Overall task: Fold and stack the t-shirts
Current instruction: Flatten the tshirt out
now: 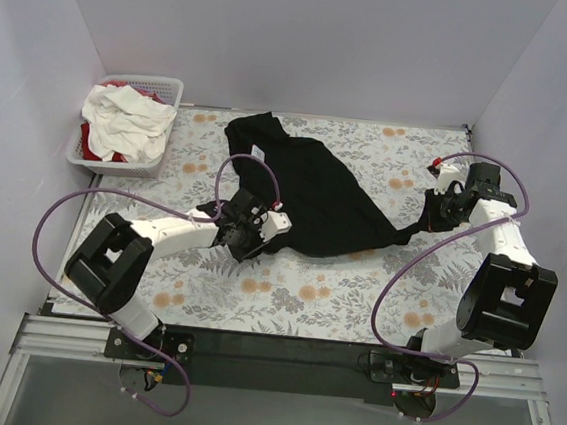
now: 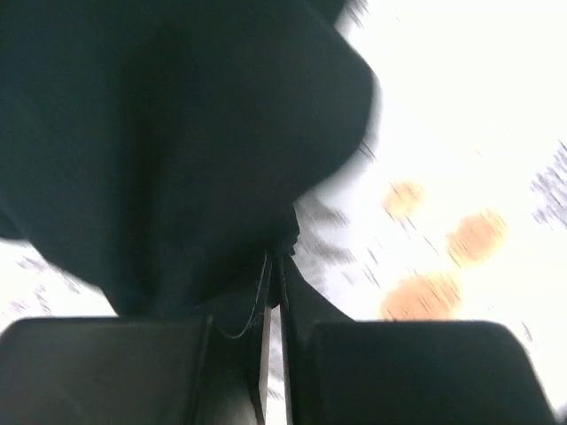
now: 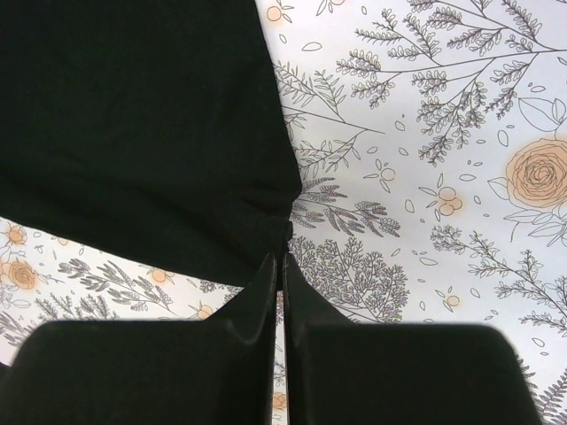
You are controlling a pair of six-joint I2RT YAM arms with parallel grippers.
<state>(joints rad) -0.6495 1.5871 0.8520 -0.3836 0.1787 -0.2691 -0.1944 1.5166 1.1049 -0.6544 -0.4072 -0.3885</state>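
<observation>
Two pinches on the black t-shirt: left gripper and right gripper clamp shut on its edges; the left moves faster, low over the counter.

Left arm: white links, black joint housings, purple cable in a wide loop.
Right arm: same white and black, purple cable.
Fingers: flat, matte black.
Base rail: black, near edge.

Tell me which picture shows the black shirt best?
The top external view: the whole black t-shirt lies crumpled across the flowered table. The left wrist view shows only a blurry dark fold; the right wrist view shows just one large, sharp part.
</observation>
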